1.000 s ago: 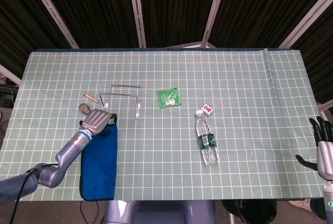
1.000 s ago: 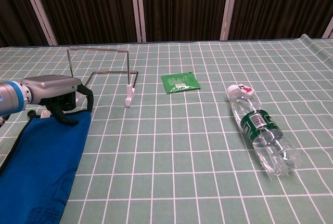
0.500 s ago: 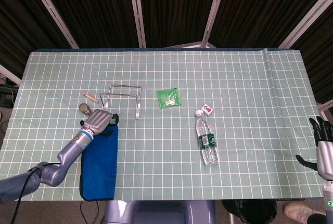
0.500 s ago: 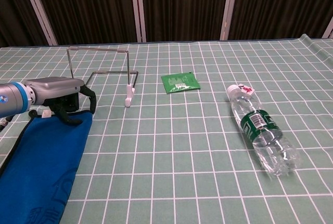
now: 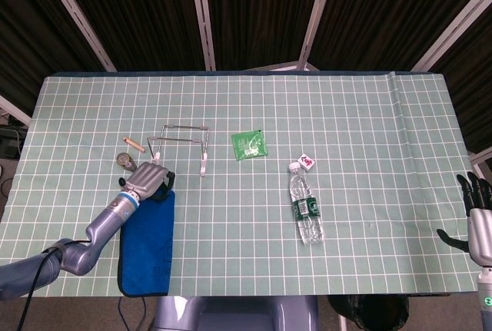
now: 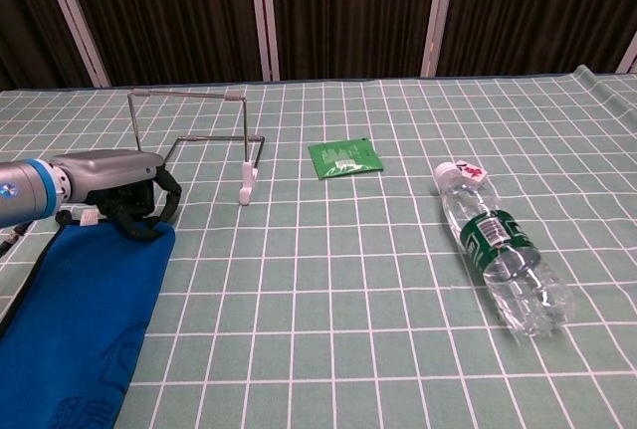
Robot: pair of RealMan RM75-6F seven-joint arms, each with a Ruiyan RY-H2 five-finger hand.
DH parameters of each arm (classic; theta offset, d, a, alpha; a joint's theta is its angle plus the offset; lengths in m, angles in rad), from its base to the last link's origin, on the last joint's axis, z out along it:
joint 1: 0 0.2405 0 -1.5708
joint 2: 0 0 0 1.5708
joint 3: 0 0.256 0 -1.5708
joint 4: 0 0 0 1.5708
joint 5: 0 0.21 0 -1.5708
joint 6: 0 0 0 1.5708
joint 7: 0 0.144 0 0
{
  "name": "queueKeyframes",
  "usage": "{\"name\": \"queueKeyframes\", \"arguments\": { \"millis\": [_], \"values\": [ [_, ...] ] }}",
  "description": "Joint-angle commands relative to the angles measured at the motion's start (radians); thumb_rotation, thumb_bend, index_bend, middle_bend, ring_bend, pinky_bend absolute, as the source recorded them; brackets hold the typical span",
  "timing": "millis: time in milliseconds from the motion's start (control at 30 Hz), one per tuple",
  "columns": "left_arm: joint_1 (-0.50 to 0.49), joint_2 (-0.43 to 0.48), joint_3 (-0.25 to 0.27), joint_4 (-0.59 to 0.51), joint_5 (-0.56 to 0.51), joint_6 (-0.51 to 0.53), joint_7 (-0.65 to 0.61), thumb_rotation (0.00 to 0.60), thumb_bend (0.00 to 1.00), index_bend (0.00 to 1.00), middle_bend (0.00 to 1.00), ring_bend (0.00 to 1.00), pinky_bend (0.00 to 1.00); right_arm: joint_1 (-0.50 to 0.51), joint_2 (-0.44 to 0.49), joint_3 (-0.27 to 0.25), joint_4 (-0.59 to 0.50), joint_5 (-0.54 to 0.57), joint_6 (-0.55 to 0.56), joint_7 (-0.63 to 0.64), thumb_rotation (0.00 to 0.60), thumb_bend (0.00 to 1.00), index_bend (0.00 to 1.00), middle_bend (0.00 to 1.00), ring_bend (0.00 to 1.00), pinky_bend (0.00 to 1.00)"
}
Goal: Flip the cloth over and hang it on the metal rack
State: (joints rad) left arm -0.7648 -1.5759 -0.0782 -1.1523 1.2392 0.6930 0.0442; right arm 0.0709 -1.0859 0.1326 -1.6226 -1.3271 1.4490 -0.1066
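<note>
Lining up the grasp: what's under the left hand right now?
The far edge of the blue cloth lies under the left hand; its fingertips curl down there, actual contact hidden.

A clear bottle (image 6: pixel 503 261) with a green label lies on its side on the checked tablecloth (image 5: pixel 369 131), well right of the fingers, cap pointing away. A small red-and-white item (image 5: pixel 307 161) sits just beside the cap. A green packet (image 6: pixel 344 158) lies flat farther back. A round object (image 5: pixel 124 160) and a brown stick (image 5: pixel 135 143) lie just behind the fingers.
</note>
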Motion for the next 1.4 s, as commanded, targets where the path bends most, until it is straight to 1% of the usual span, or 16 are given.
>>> {"name": "queueKeyframes", "arguments": {
  "millis": [33, 133, 167, 433, 633, 700, 800, 900, 1133, 1200, 1300, 1400],
  "values": [
    [0.003, 0.005, -0.001, -0.007, -0.002, 0.004, 0.000, 0.600, 0.41, 0.64, 0.97, 0.95, 1.00, -0.001, 0.001, -0.001, -0.001, -0.001, 0.001, 0.001, 0.600, 0.00, 0.00, 0.00, 0.00, 0.00],
    [0.005, 0.011, 0.000, -0.014, -0.002, 0.010, 0.005, 0.600, 0.43, 0.67, 0.97, 0.95, 1.00, -0.001, 0.001, -0.001, -0.001, -0.003, 0.003, 0.002, 0.600, 0.00, 0.00, 0.00, 0.00, 0.00],
    [0.006, 0.013, 0.000, -0.018, -0.003, 0.012, 0.006, 0.600, 0.45, 0.67, 0.97, 0.95, 1.00, -0.001, 0.001, -0.001, -0.002, -0.003, 0.003, 0.002, 0.600, 0.00, 0.00, 0.00, 0.00, 0.00],
    [0.008, 0.034, 0.007, -0.053, 0.009, 0.025, 0.021, 0.600, 0.72, 0.69, 0.97, 0.95, 1.00, -0.004, 0.004, -0.003, -0.005, -0.010, 0.009, 0.002, 0.600, 0.00, 0.00, 0.00, 0.00, 0.00],
    [0.008, 0.047, 0.010, -0.074, 0.017, 0.034, 0.035, 0.600, 0.91, 0.72, 0.97, 0.95, 1.00, -0.005, 0.006, -0.004, -0.008, -0.013, 0.011, 0.003, 0.600, 0.00, 0.00, 0.00, 0.00, 0.00],
    [0.009, 0.055, 0.009, -0.086, 0.020, 0.041, 0.038, 0.600, 0.95, 0.73, 0.97, 0.95, 1.00, -0.005, 0.006, -0.004, -0.008, -0.013, 0.012, 0.003, 0.600, 0.00, 0.00, 0.00, 0.00, 0.00],
    [0.014, 0.073, 0.009, -0.111, 0.030, 0.061, 0.043, 0.600, 0.97, 0.74, 0.97, 0.95, 1.00, -0.005, 0.008, -0.003, -0.009, -0.013, 0.011, 0.006, 0.600, 0.00, 0.00, 0.00, 0.00, 0.00],
    [0.020, 0.101, 0.004, -0.150, 0.043, 0.090, 0.044, 0.600, 0.98, 0.75, 0.97, 0.95, 1.00, -0.005, 0.009, -0.003, -0.010, -0.015, 0.012, 0.008, 0.600, 0.00, 0.00, 0.00, 0.00, 0.00],
    [0.040, 0.231, -0.035, -0.324, 0.078, 0.199, 0.063, 0.600, 0.98, 0.76, 0.97, 0.95, 1.00, -0.009, 0.015, -0.005, -0.019, -0.025, 0.021, 0.017, 0.600, 0.00, 0.00, 0.00, 0.00, 0.00],
    [0.047, 0.282, -0.054, -0.392, 0.080, 0.239, 0.093, 0.600, 0.99, 0.77, 0.97, 0.95, 1.00, -0.011, 0.018, -0.005, -0.023, -0.030, 0.027, 0.021, 0.600, 0.00, 0.00, 0.00, 0.00, 0.00],
    [0.060, 0.369, -0.082, -0.509, 0.062, 0.295, 0.177, 0.600, 0.99, 0.77, 0.97, 0.95, 1.00, -0.016, 0.024, -0.006, -0.030, -0.039, 0.036, 0.031, 0.600, 0.00, 0.00, 0.00, 0.00, 0.00],
    [0.068, 0.429, -0.100, -0.584, 0.047, 0.336, 0.255, 0.600, 1.00, 0.77, 0.97, 0.95, 1.00, -0.019, 0.029, -0.006, -0.035, -0.044, 0.043, 0.039, 0.600, 0.00, 0.00, 0.00, 0.00, 0.00]
  ]
}}
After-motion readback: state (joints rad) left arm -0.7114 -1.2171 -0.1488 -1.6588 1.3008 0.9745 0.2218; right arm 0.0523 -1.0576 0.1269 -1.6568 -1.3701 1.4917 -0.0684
